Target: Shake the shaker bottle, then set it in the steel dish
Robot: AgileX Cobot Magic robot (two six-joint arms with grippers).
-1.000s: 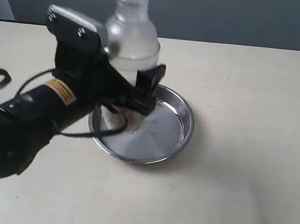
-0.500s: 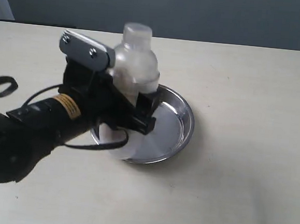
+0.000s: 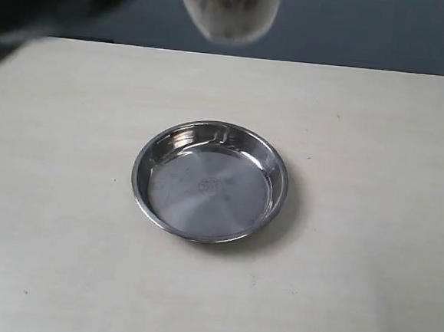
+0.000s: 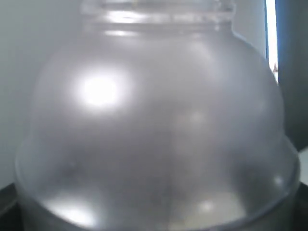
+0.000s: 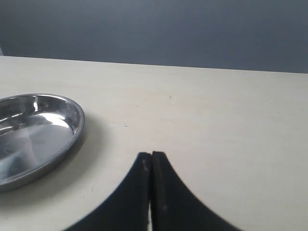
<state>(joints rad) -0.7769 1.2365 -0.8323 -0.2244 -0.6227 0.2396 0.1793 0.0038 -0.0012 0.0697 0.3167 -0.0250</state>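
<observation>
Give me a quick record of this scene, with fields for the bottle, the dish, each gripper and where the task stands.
shaker bottle: in the air above the table, blurred, at the exterior view's top edge; fills the left wrist view
steel dish: empty, flat on the table
left gripper: holding the shaker bottle; its jaws are hidden
right gripper: shut, empty, over bare table beside the dish
task: bottle not yet in the dish

No legible text or numbers, only a small stamped mark [image 3: 209, 185] at the centre of the round shallow shiny stainless-steel dish [image 3: 174, 208], too small to read
</observation>
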